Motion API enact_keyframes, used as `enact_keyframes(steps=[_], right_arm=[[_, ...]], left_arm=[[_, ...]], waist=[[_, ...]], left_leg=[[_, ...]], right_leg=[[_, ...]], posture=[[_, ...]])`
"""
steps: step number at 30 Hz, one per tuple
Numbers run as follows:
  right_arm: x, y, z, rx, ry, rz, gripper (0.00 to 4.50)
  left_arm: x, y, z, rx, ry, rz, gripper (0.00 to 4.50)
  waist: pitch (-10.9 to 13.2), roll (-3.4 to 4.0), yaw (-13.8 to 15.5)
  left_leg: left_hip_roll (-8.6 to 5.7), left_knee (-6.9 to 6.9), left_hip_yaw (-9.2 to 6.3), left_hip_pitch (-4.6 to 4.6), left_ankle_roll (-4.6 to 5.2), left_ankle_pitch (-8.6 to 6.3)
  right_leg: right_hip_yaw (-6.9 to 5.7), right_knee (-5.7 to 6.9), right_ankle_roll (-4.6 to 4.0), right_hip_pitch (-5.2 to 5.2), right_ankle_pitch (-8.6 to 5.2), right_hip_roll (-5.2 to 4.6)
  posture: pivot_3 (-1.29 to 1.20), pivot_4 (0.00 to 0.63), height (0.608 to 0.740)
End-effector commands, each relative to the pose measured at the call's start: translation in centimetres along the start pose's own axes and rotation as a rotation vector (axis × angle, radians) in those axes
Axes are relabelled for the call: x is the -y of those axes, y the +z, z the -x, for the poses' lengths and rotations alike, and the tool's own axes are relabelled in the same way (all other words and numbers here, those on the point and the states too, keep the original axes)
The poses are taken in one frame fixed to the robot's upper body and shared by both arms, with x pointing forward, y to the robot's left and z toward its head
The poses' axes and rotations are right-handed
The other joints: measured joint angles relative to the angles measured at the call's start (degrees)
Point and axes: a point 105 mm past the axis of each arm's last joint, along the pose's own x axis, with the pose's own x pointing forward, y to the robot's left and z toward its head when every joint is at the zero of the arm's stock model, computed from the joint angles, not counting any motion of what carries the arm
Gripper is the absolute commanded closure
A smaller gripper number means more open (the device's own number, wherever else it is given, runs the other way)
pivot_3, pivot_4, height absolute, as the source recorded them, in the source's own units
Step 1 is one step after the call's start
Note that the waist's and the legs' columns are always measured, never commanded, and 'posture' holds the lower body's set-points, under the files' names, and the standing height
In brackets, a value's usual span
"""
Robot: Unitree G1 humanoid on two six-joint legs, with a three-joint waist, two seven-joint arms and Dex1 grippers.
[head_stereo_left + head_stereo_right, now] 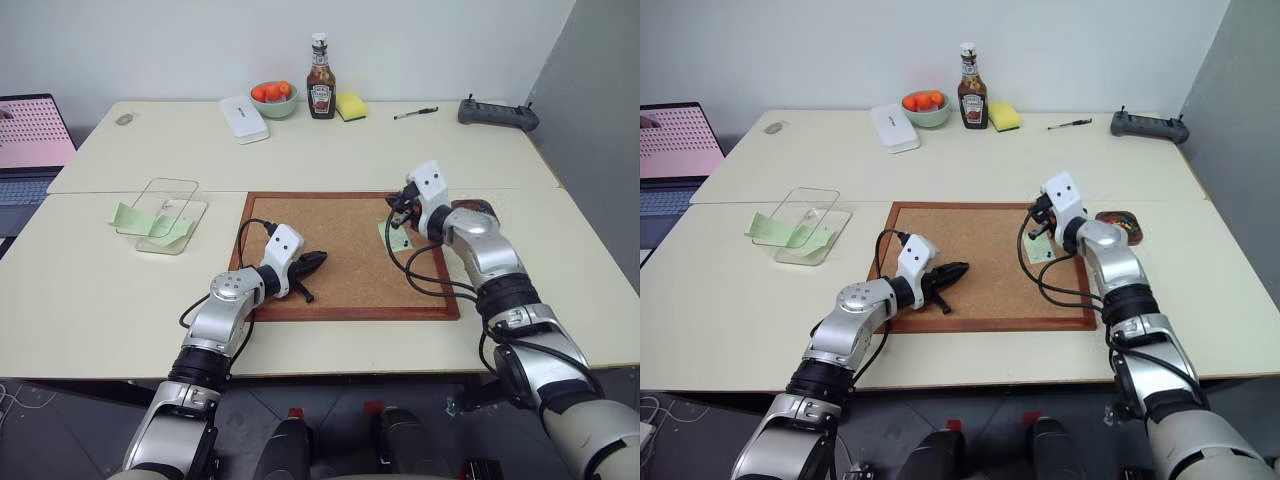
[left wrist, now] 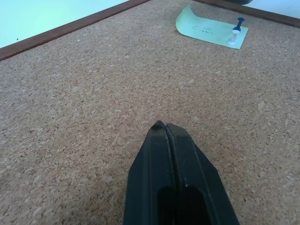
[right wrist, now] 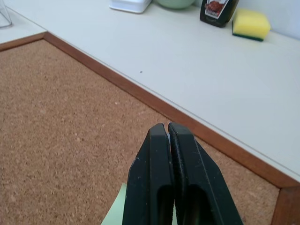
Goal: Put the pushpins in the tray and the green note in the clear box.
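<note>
Nearest, on corkboard (image 1: 340, 290): left gripper (image 1: 312, 262) pinched shut, empty, parked low over bare cork, likely idle to leave room. Further right: right gripper (image 3: 168, 129) closed above green note (image 2: 211, 32); whether a pin sits between the tips, cannot tell. Note lies on cork near right edge, one blue pushpin (image 2: 236, 33) still through it, so not yet free. Just beyond board edge: tray (image 1: 1122, 224), coloured pins inside. Far left: clear box (image 1: 165, 213), green slips in and beside it.

Pale table (image 1: 350, 160) carries corkboard (image 1: 340, 260), clear box (image 1: 165, 213), tray (image 1: 1120, 225), bottle (image 1: 320, 80), sponge (image 1: 351, 105)
</note>
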Motion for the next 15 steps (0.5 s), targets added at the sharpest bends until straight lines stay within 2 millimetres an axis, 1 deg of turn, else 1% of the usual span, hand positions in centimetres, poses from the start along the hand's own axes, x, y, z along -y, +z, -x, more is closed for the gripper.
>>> enact_keyframes(steps=[1,3,5,8,11,15], right_arm=[[2.7,2.2,2.1,0.068,-0.094,0.014,4.50],[3.9,2.0,3.3,0.050,-0.136,0.039,4.50],[5.5,0.9,4.7,-0.014,-0.192,0.093,4.50],[7.4,-1.0,6.6,-0.123,-0.270,0.219,4.50],[8.4,-2.3,7.4,-0.193,-0.310,0.299,4.50],[9.2,-3.7,7.7,-0.269,-0.351,0.371,4.50]], left_arm=[[1.2,-2.1,0.0,-0.072,-0.032,0.028,4.50],[1.3,-2.1,0.0,-0.072,-0.034,0.029,4.50],[1.5,-2.2,-0.1,-0.072,-0.042,0.029,4.50],[1.7,-2.2,-0.1,-0.071,-0.060,0.028,4.50],[2.2,-2.1,-0.3,-0.066,-0.089,0.027,4.50],[2.4,-1.9,-0.5,-0.063,-0.099,0.021,4.50]], waist=[[0.0,0.00,0.0],[0.0,0.00,0.2],[0.0,0.02,0.2],[0.0,0.08,0.2],[-0.1,0.15,0.1],[-0.1,0.18,-0.1]], left_leg=[[0.00,0.00,0.00,0.00,0.00,0.00],[-0.01,0.00,0.00,-0.02,0.00,0.00],[-0.05,0.00,0.01,-0.03,0.00,0.00],[-0.05,-0.01,0.03,-0.02,0.01,0.00],[-0.05,-0.01,0.07,0.00,0.01,0.00],[-0.04,0.00,0.13,0.06,0.01,0.00]], right_leg=[[0.00,-0.01,0.00,0.00,0.00,0.00],[0.00,-0.03,0.00,0.00,0.00,-0.01],[0.00,-0.05,0.00,0.00,0.00,-0.05],[0.00,-0.07,0.01,0.02,-0.01,-0.06],[0.03,-0.06,0.01,0.02,-0.01,-0.06],[0.09,-0.04,0.02,0.04,-0.01,-0.05]], posture=[[0.00,0.150,0.740],[0.00,0.150,0.740],[0.00,0.150,0.740],[0.00,0.150,0.740],[0.00,0.150,0.740],[0.00,0.150,0.740]])
